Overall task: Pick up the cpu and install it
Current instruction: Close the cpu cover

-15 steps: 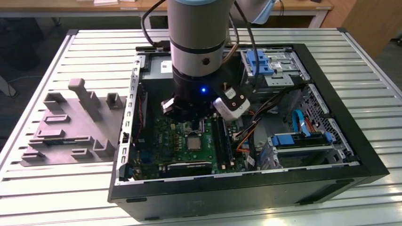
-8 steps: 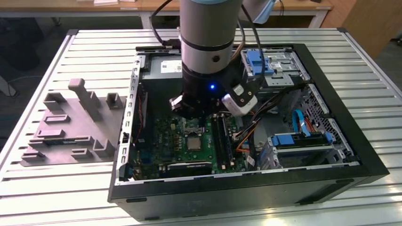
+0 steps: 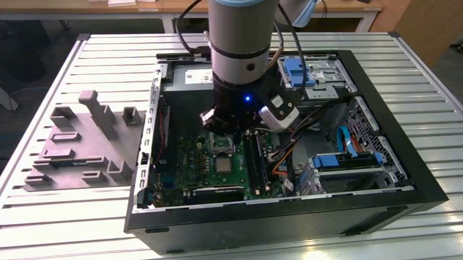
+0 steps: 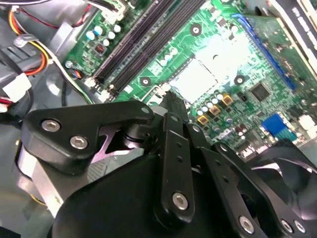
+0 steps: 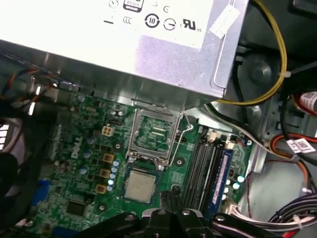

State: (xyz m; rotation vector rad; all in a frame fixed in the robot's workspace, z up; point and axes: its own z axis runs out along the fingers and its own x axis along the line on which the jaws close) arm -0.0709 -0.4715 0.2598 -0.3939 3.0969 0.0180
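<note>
My gripper (image 5: 174, 194) hung just beside the cpu (image 5: 140, 186), its fingers drawn close together and holding nothing. The cpu lay flat on the green board (image 5: 74, 148), next to the open metal frame (image 5: 153, 133).

White paper label (image 5: 148, 17) on the big grey metal box (image 5: 163, 64): we make out round black marks, and the word "BRONZE".
Box: twelve o'clock from the green motherboard (image 5: 79, 198) in the exterior view.
Motherboard: a white printed logo (image 5: 75, 147).
White cable tag (image 5: 299, 145): print too small for us.
</note>
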